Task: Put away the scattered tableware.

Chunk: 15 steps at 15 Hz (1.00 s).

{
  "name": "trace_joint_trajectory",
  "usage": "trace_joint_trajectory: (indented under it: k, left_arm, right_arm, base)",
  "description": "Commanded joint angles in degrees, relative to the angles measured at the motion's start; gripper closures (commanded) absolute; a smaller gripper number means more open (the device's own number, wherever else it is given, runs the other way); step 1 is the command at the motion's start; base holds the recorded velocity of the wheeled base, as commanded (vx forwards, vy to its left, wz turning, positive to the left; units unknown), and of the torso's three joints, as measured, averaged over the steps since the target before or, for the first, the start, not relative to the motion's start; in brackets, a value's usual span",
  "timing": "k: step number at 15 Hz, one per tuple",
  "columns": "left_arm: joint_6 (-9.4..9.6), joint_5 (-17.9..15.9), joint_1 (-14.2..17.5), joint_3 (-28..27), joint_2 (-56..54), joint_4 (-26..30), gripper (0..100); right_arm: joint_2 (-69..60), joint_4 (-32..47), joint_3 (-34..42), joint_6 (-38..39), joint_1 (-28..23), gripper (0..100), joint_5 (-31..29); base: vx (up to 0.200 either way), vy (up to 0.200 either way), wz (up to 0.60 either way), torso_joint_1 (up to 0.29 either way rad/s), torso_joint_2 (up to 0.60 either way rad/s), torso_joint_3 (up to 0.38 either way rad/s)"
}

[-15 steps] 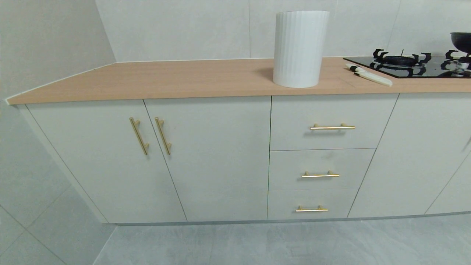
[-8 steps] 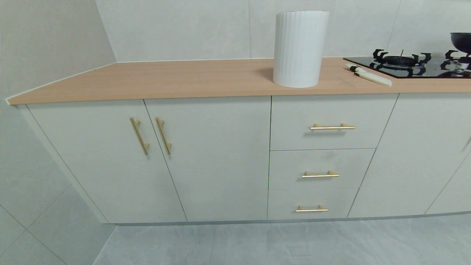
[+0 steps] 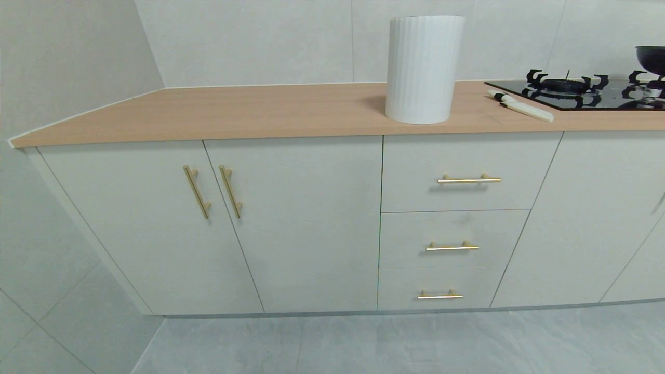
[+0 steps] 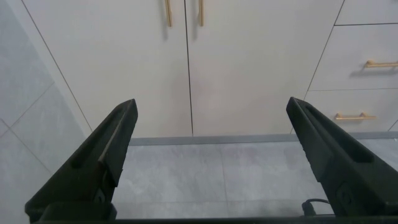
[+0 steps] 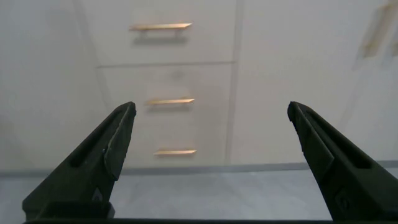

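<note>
A white knife with a dark band on its handle lies on the wooden countertop, close to the stove's left edge. A tall white ribbed holder stands on the counter just left of the knife. My left gripper is open, low down, facing the double cabinet doors with nothing between its fingers. My right gripper is open too, facing the stack of drawers, also with nothing in it.
A black gas stove with a dark pot occupies the counter's right end. Below are cabinet doors with gold handles and three drawers. Grey tiled floor spreads in front; a wall closes the left side.
</note>
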Motion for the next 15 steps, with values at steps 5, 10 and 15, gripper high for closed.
trace_joint_trajectory:
  k: [5, 10, 15]
  left_arm:
    - [-0.01, 0.0, 0.0, 0.0, 0.0, 0.0, 0]
    - [-0.01, 0.0, 0.0, 0.0, 0.0, 0.0, 0]
    - [-0.01, 0.1, 0.0, -0.1, 0.0, 0.0, 0]
  right_arm:
    - [0.2, 4.0, 0.3, 1.6, 0.0, 0, 2.6]
    - [1.6, 4.8, 0.0, 1.3, 0.3, 0, 2.7]
    - [0.3, 6.6, 0.3, -0.9, -0.1, 0, -0.4]
  base:
    - [0.000, 0.000, 0.00, 0.000, 0.00, 0.000]
    - [0.000, 0.000, 0.00, 0.000, 0.00, 0.000]
    - [0.000, 0.000, 0.00, 0.000, 0.00, 0.000]
